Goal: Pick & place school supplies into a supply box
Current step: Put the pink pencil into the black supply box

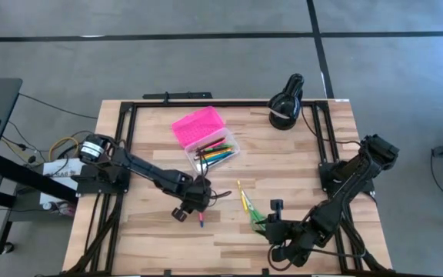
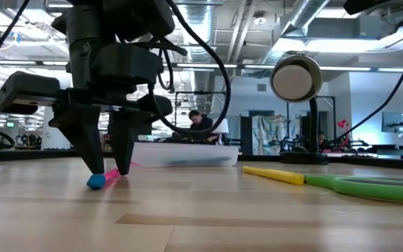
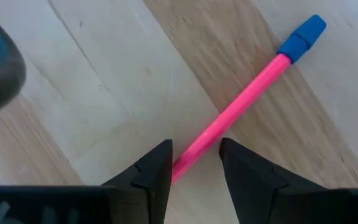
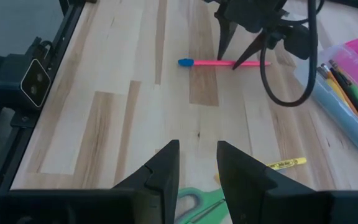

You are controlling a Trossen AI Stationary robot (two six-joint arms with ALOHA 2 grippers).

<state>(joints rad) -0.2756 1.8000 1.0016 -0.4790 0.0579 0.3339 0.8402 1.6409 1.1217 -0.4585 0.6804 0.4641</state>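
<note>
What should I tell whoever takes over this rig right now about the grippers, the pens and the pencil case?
Left gripper: open, fingertips down on the wood, straddling the pink pen with the blue cap; no grip yet.
Right gripper: open, empty, waiting at the table's near right, above the green-handled scissors.
Clear plastic pencil case with the pink lid: lid open, several coloured pens and pencils already inside.
Left: pink pen, yellow pencil and scissors are on the table, not yet boxed.

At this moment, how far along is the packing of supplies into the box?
Done: several pens lie in the open supply box. In hand: the left claw straddles the pink pen on the table, open. Left: the yellow pen and green scissors; right claw waits, open.
</note>
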